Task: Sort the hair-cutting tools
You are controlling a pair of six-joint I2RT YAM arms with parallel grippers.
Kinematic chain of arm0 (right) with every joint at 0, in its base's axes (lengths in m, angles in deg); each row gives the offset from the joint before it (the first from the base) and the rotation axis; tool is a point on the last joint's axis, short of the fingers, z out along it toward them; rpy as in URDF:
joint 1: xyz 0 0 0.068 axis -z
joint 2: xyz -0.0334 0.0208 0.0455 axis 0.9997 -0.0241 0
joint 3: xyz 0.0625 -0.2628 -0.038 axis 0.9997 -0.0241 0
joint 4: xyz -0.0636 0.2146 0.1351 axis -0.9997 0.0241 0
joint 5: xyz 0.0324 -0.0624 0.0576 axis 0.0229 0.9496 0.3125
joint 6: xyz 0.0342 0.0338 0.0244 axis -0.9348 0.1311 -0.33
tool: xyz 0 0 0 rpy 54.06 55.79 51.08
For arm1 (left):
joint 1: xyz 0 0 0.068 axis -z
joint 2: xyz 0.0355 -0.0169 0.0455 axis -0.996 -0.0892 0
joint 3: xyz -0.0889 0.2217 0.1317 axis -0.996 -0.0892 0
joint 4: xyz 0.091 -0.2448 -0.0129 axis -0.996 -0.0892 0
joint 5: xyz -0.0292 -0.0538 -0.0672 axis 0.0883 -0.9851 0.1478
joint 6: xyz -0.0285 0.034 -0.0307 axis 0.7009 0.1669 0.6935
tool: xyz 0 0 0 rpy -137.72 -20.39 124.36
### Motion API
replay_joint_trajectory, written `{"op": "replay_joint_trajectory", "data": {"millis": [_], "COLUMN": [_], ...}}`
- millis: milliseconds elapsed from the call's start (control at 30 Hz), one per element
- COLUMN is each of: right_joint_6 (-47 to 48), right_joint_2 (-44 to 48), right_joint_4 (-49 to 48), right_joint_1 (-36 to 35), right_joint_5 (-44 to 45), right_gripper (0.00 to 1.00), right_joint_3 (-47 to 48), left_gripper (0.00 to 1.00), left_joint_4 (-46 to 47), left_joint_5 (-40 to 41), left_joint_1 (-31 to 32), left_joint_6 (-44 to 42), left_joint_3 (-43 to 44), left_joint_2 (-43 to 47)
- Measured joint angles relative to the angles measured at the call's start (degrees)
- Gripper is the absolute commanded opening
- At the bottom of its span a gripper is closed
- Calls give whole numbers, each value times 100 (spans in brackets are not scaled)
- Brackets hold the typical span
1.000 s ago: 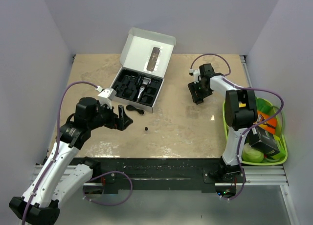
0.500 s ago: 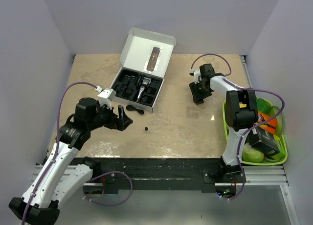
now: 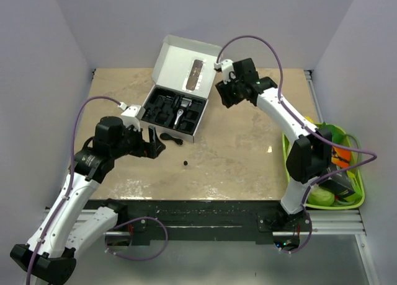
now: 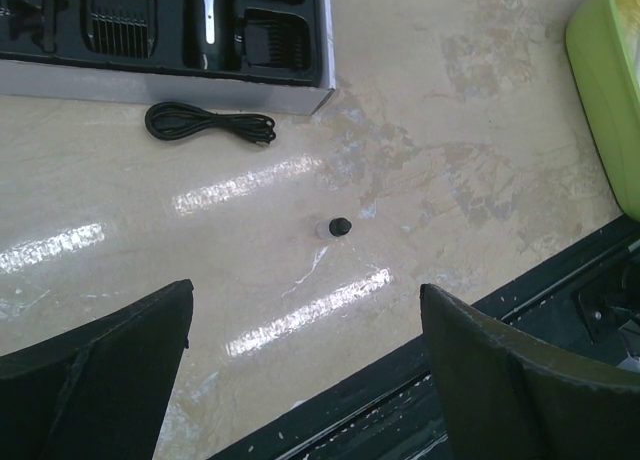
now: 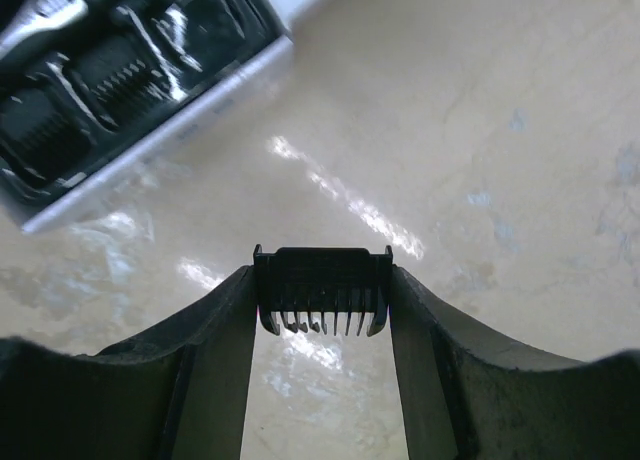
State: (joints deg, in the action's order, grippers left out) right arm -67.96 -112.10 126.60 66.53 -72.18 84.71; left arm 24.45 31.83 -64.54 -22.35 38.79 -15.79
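My right gripper (image 5: 322, 292) is shut on a black comb guard (image 5: 322, 272), held by its sides above the table with its teeth pointing toward the camera. In the top view the right gripper (image 3: 227, 94) hovers just right of the open white box (image 3: 186, 65). The box's black tray (image 3: 162, 105) holds the black-and-silver clipper (image 3: 179, 109) and other guards. A thin black cord (image 4: 210, 123) lies in front of the tray. A tiny round bit (image 4: 340, 225) sits further toward me. My left gripper (image 4: 305, 292) is wide open and holds nothing, high over the table near the cord (image 3: 170, 137).
A green basket (image 3: 290, 164) with toy vegetables and a dark box stands at the table's right edge; its rim (image 4: 600, 90) shows in the left wrist view. The box lid (image 3: 191, 49) stands upright at the back. The black front rail (image 3: 205, 210) borders the near edge.
The right arm has swung from the right-middle of the table up and left to beside the box, carrying the comb guard. The left gripper has shifted slightly toward the box.
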Motion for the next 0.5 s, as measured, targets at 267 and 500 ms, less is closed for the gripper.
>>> {"op": "replay_joint_trajectory", "data": {"millis": [267,500], "right_joint_6": [240,391], "right_joint_2": [-354,-1366], "right_joint_4": [195,227], "right_joint_1": [-813,-949], "right_joint_5": [-251,-514], "right_gripper": [42,43], "right_joint_3": [1294,2159], "left_gripper": [100,100], "left_joint_4": [-127,-181], "left_joint_5": [262,365], "left_joint_1": [0,0], "left_joint_6": [7,59], "left_joint_3": [328,328], "left_joint_2": [-118,-238]}}
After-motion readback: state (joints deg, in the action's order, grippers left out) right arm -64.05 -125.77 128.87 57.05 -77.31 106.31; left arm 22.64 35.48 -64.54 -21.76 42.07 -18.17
